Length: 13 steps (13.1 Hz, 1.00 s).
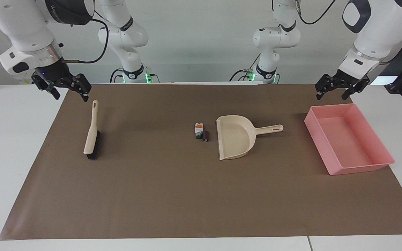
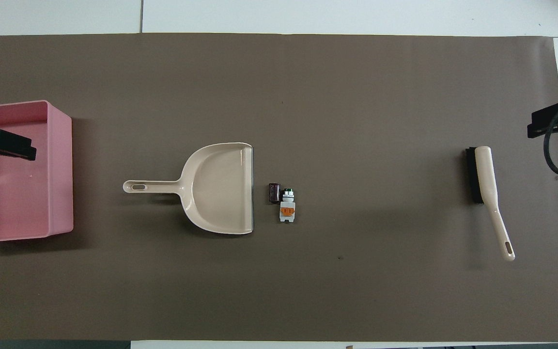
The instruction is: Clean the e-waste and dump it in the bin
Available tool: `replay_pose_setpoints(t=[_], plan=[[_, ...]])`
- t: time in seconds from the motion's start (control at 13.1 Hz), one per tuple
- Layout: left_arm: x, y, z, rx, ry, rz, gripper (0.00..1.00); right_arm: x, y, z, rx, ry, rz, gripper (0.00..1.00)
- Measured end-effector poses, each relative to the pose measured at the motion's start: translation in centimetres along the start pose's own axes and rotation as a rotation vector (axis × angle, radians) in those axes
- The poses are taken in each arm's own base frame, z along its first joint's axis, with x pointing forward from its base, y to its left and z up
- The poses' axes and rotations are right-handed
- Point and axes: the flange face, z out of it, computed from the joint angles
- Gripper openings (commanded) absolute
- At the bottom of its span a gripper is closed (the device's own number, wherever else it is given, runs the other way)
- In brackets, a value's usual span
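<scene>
A big white tabletop (image 1: 16,146) carries a brown mat (image 1: 173,195) that covers most of it.

The two robot arms wait at the ends of the tabletop. The right gripper (image 1: 66,91) hangs in the air over the mat's edge at the right arm's end, close to the brush. Its jaws are spread wide and hold nothing. The left gripper (image 1: 340,89) hangs over the mat's edge at the left arm's end, well above the bin. Its jaws are spread too — nothing is in them.

The pink bin (image 1: 379,146) sits on the mat at the left arm's end. Nothing lies in it.

The beige dustpan (image 1: 234,137) lies flat near the middle of the mat. Its handle points toward the bin and its wide mouth faces the e-waste.

The brush (image 1: 91,134) lies on the mat at the right arm's end, well apart from the rest, with its black bristles on the mat and its handle pointing toward the robots' edge.

The e-waste is in the middle of the mat, just beside the dustpan's mouth — two little bits side by side. The dark cylinder (image 1: 206,135) is the one closer to the dustpan. The white block (image 1: 198,130) with the orange top and green end lies right next to it.
</scene>
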Motion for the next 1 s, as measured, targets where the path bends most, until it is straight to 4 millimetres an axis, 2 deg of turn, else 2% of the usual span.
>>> replay_pose_setpoints(t=[0.61,0.77,0.92,1.0], plan=[[0.0,-0.4,0.0,0.000,0.005,-0.017,1.00,-0.1,0.0,0.6,0.000,-0.013,0.000,1.00],[0.0,-0.6,0.0,0.000,0.005,-0.020,1.00,-0.7,0.5,2.0,-0.001,-0.046,0.008,1.00],[0.0,-0.6,0.0,0.000,0.005,-0.019,1.00,-1.6,2.4,4.1,0.002,-0.049,0.034,1.00],[0.0,-0.5,0.0,0.000,0.005,-0.018,1.00,-2.1,3.3,5.8,0.005,-0.033,0.042,1.00]])
